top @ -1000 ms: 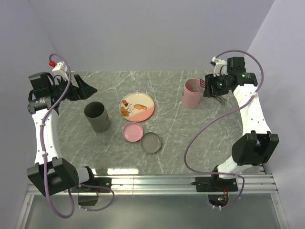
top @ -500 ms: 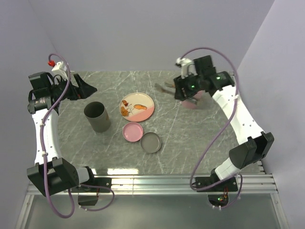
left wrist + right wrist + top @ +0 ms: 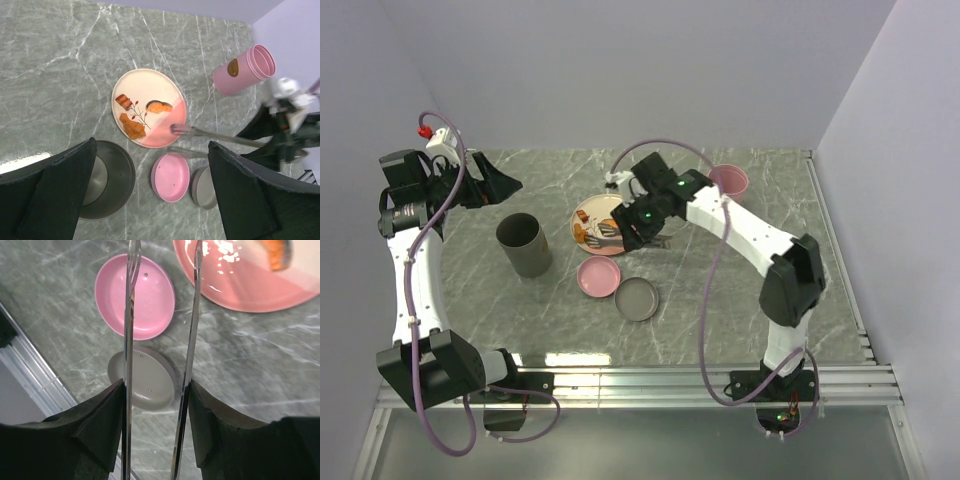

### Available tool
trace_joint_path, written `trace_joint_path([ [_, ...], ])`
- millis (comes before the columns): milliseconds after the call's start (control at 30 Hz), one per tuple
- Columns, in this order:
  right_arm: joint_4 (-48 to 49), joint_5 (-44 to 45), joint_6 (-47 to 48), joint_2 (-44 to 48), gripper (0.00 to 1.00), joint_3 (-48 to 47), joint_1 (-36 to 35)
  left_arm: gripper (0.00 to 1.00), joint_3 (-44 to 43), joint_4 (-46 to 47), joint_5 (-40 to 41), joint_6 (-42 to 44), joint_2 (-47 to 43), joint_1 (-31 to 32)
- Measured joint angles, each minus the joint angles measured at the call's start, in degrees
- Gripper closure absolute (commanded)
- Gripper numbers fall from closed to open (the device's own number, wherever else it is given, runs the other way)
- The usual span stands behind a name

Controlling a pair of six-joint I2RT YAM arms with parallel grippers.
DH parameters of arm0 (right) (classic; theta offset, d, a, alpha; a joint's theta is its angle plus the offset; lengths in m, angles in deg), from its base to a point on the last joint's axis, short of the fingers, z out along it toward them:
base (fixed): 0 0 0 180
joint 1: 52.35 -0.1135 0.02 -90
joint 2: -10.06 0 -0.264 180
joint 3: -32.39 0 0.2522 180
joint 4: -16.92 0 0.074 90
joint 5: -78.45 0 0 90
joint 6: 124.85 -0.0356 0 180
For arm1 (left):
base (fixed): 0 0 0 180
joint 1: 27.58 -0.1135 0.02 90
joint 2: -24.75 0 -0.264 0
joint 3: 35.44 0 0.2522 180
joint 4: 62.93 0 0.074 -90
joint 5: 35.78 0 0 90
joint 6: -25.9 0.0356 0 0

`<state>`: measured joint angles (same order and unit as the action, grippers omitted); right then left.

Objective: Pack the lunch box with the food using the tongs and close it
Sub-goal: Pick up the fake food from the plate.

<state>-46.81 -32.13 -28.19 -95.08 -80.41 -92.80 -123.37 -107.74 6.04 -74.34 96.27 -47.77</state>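
Grey-green veined stone bench (image 3: 740, 300): smooth and polished, carries every item. Its near edge is cut off by the arm bases in the top view.

Right arm (image 3: 750, 230): reaches across to the bench centre. The right arm's jaws are partly closed on the long slim silver metal tongs (image 3: 220, 136), one thin arm pressed against each pad.

Left arm (image 3: 415, 270): raised at the bench's left edge. The left arm's jaws stand fully apart, holding nothing.

Dark grey cylindrical metal canister (image 3: 524, 245): upright, open-topped, partly hidden behind a finger in the left wrist view.

Pink cylindrical tumbler (image 3: 728, 180): upright at the far right, open-topped. Contents cannot be made out.

Pink-and-cream round plate (image 3: 165, 87): glossy, lying between canister and tumbler.

Pink round shallow dish (image 3: 135, 296) and grey round lid (image 3: 142, 382): side by side, just near of the plate.

Tongs' tips: one over the plate's pink rim, the other blurred, just off the plate.

Food: orange-brown crumbed chunk (image 3: 132, 127), orange slice (image 3: 159, 106) and small red-brown piece (image 3: 123, 101), all on the plate. The fine red sprig beside them is print on the plate.
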Motion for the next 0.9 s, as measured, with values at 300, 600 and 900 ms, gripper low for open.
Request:
trace_joint_path([
  [300, 0.96, 2.84, -2.14, -7.93, 0.43, -5.51, -3.37, 0.0, 0.0, 0.44, -0.07, -0.98, 1.14, 0.0],
  [600, 1.6, 7.26, -4.5, -10.21, 0.43, -8.57, -3.93, 0.01, 0.0, 1.07, -0.07, -1.18, 1.25, 0.0],
  [900, 2.54, 7.91, -5.81, -13.81, 0.43, -11.32, -4.04, 0.01, 0.0, 1.44, -0.17, -1.49, 2.14, 0.0],
])
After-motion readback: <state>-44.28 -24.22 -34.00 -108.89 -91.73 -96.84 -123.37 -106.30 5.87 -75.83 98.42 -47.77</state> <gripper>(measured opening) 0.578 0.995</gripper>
